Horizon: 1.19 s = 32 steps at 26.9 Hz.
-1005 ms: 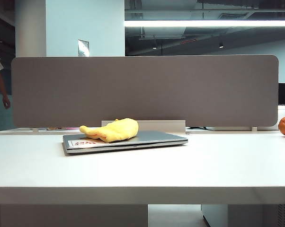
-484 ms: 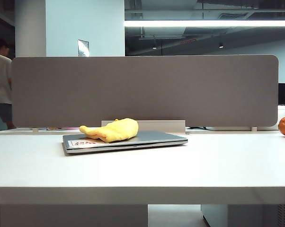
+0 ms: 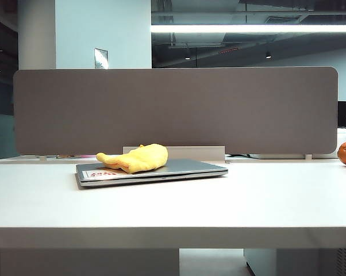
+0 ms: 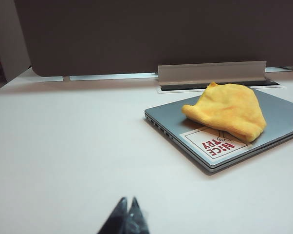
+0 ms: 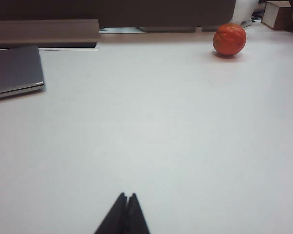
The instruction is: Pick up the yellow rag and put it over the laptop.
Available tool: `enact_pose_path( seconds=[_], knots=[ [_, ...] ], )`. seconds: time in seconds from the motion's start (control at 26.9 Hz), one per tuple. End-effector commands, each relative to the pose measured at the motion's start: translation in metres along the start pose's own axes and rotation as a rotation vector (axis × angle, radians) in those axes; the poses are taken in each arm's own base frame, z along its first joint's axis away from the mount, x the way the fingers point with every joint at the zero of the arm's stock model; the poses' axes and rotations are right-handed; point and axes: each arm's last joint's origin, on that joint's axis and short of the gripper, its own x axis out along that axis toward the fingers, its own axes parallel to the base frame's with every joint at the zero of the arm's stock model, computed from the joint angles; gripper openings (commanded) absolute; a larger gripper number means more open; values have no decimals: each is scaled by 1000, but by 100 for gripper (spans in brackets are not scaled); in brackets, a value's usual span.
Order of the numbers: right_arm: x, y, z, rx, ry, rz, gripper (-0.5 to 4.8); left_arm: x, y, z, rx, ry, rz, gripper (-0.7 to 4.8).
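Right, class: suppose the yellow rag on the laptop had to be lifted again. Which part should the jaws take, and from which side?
Probably the raised, bunched hump of the yellow rag, taken from straight above. It mounds there, so there is loose cloth to pinch clear of the laptop lid, while its edges lie flat against it. The left gripper, jaws shut and well above the table, looks the nearer one; the right gripper faces the orange fruit.

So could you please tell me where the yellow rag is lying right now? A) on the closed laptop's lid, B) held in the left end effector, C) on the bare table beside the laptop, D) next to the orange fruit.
A: the yellow rag rests on the closed laptop, partly covering its white sticker.
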Motion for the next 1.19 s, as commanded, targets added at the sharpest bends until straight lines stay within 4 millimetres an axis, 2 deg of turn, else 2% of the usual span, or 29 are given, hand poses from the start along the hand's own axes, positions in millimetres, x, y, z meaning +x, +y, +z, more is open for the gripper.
enact_pose_path(
  seconds=[0.04,0.19,1.19],
  knots=[
    [0,0,-1,0,-8,0,-1,0,1,1,5,-1,20,-6],
    [0,0,-1,1,-8,0,-1,0,2,-1,-7,21,65,-6],
    [0,0,-1,1,-8,-1,-1,0,2,-3,-18,42,60,-6]
  ],
)
